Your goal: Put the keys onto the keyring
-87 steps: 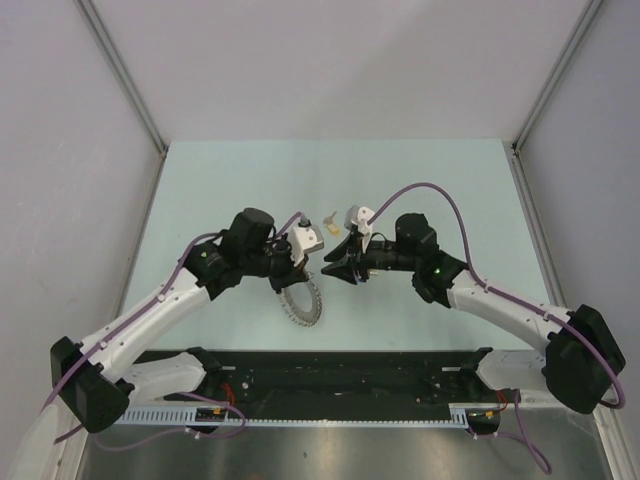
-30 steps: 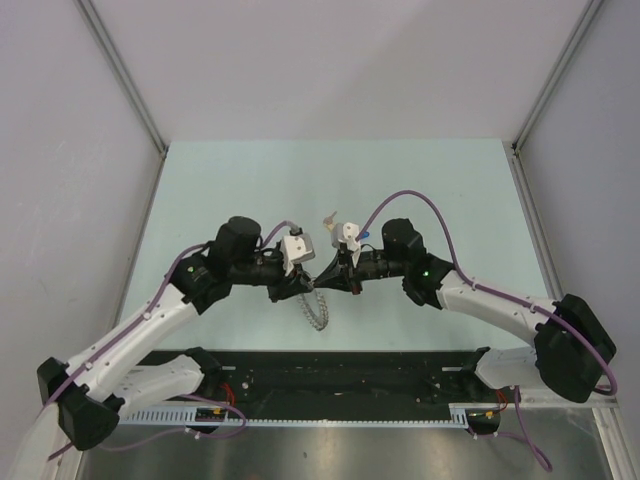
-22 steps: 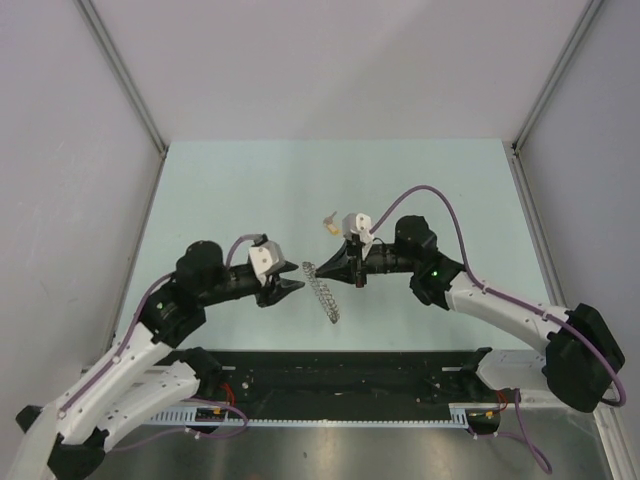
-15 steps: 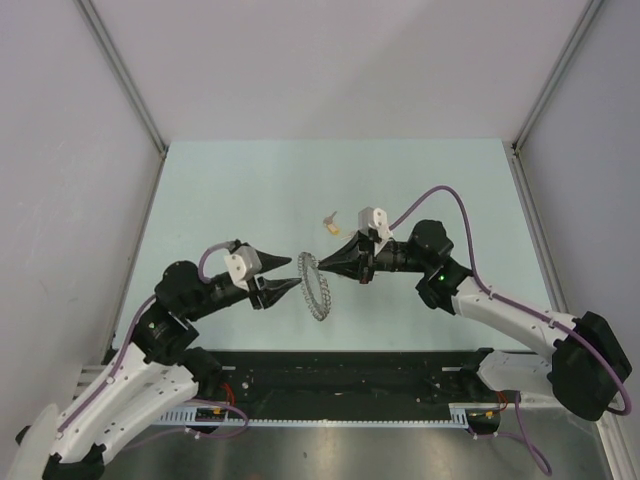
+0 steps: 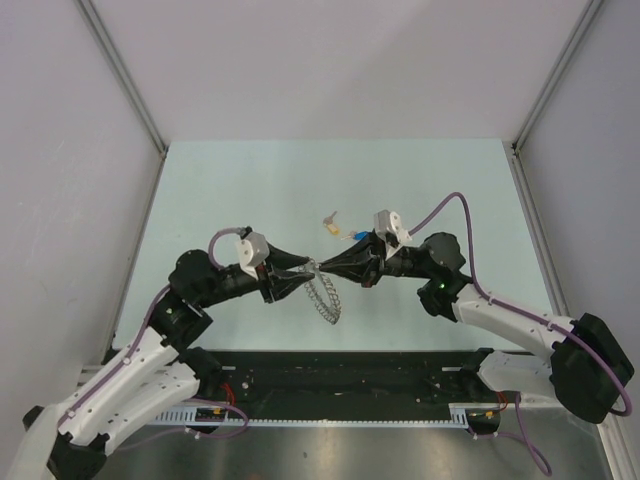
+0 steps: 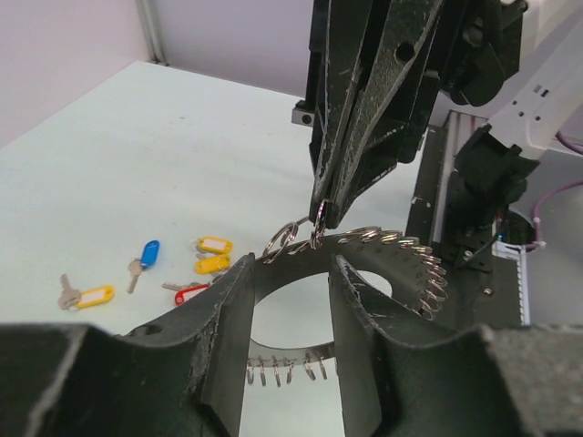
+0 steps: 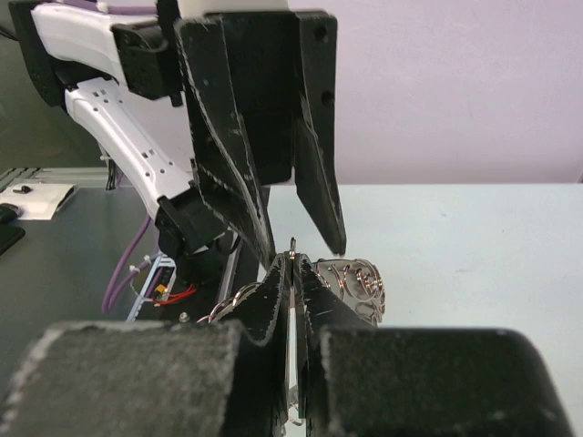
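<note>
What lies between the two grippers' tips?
The keyring: the right gripper pinches one loop just ahead of the open left gripper. Left wrist view shows it.

The desk (image 5: 220,190) is a pale green, matt sheet. Five keys (image 6: 211,264) lie flat on it in a loose scatter, just beyond the right hand (image 5: 321,265) on its far side. In the left wrist view they sit to the left of the left hand (image 6: 291,266). A red-tagged key (image 6: 187,293) is nearest its fingers, with two yellow-tagged ones just past that. Then comes a blue-tagged key (image 6: 146,255), and a third yellow-tagged key (image 6: 86,296) lies farthest out. The ring (image 5: 327,298) hangs from the right hand; its low end is well clear of the desk.
</note>
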Robot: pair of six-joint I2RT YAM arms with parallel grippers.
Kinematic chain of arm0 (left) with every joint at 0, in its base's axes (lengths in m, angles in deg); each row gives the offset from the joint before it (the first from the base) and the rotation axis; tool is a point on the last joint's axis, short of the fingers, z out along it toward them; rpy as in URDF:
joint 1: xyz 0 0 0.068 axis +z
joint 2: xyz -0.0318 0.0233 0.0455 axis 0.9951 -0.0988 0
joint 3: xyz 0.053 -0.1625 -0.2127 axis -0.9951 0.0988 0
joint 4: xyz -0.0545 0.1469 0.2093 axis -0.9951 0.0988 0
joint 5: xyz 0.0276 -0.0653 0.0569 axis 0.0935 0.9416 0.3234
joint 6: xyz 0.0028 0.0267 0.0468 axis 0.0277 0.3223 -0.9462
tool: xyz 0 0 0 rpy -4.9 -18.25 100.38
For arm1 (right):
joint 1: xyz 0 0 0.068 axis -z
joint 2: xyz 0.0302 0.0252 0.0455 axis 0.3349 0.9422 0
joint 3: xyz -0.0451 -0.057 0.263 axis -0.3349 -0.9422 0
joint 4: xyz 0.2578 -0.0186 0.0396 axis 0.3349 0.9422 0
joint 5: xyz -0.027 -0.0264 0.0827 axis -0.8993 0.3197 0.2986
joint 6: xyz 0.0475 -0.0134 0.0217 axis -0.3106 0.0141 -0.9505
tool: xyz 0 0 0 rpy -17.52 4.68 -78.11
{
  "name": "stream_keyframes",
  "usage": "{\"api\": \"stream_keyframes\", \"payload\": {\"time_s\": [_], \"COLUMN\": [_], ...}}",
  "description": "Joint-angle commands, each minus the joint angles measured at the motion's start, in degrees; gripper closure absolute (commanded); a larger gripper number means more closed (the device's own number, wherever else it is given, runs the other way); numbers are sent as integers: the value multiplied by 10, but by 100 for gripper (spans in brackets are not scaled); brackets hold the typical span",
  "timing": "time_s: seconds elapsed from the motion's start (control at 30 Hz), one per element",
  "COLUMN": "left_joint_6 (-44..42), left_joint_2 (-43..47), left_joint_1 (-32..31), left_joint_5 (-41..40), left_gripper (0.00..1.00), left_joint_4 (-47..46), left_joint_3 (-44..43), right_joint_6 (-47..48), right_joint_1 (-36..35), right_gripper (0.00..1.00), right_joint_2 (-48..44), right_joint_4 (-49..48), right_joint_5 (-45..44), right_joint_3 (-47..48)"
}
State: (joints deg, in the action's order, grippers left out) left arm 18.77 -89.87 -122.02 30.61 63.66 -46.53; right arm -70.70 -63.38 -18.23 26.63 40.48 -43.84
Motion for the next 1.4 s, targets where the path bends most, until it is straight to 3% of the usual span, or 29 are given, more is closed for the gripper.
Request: {"api": "stream_keyframes", "payload": {"time_s": [0.0, 0.5, 1.37], "left_joint_6": [23, 24, 48], "left_joint_2": [-15, -21, -6], "left_joint_1": [4, 4, 11], "left_joint_5": [61, 125, 128], "left_gripper": [59, 71, 74], "left_joint_4": [-39, -53, -81], "left_joint_3": [-1, -2, 5], "right_joint_6": [-11, -2, 20], "right_joint_1": [-7, -16, -23], "right_gripper": [100, 100, 100], "right_joint_2": [-19, -6, 16], "right_joint_4": [-68, -69, -54], "right_joint_5": [-7, -8, -4], "right_joint_3": [-2, -2, -2]}}
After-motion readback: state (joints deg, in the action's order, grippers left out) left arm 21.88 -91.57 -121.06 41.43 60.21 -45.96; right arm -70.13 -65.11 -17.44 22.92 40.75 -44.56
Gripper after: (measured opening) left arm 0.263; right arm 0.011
